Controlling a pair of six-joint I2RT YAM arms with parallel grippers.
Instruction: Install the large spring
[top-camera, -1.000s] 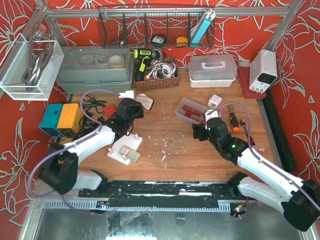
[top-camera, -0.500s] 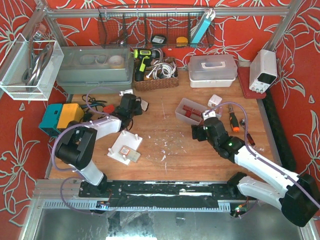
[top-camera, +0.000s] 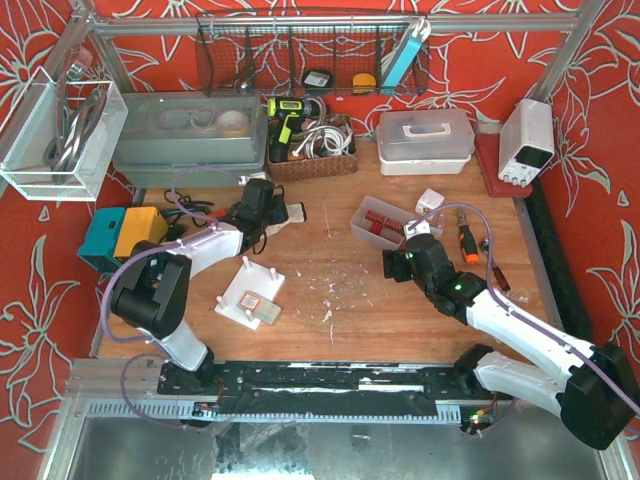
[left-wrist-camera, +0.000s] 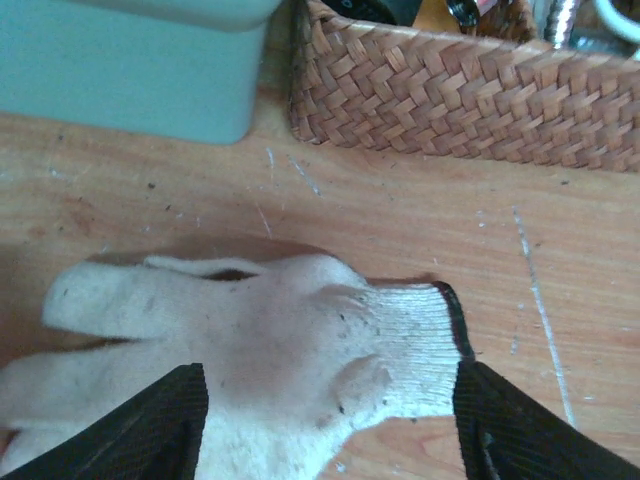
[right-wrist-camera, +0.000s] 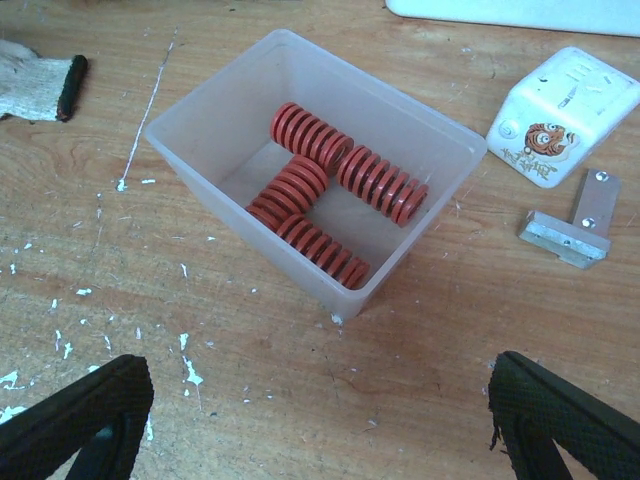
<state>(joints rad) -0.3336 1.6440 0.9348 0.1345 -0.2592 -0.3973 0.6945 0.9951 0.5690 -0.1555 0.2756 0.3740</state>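
Right gripper (right-wrist-camera: 320, 425) hangs spread wide just short of the bin (right-wrist-camera: 200, 140), where four red springs (right-wrist-camera: 300, 195) lie. Left gripper (left-wrist-camera: 330, 425), also spread, straddles a white glove (left-wrist-camera: 250, 340) on the table (left-wrist-camera: 400, 220) near the basket (left-wrist-camera: 450, 90).

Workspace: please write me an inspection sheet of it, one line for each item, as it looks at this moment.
Surface: wooden table, scratched, with white flecks near the middle.
Job's things: four red springs lie in the clear bin; the white peg plate carries no spring.
Clutter: a white glove, a printed cube, a metal bracket.
Grippers: left gripper open above the glove; right gripper open and empty, facing the bin.
Cables: a purple cable loops over each arm.
Surroundings: wicker basket and grey-green box at the back; red patterned walls.
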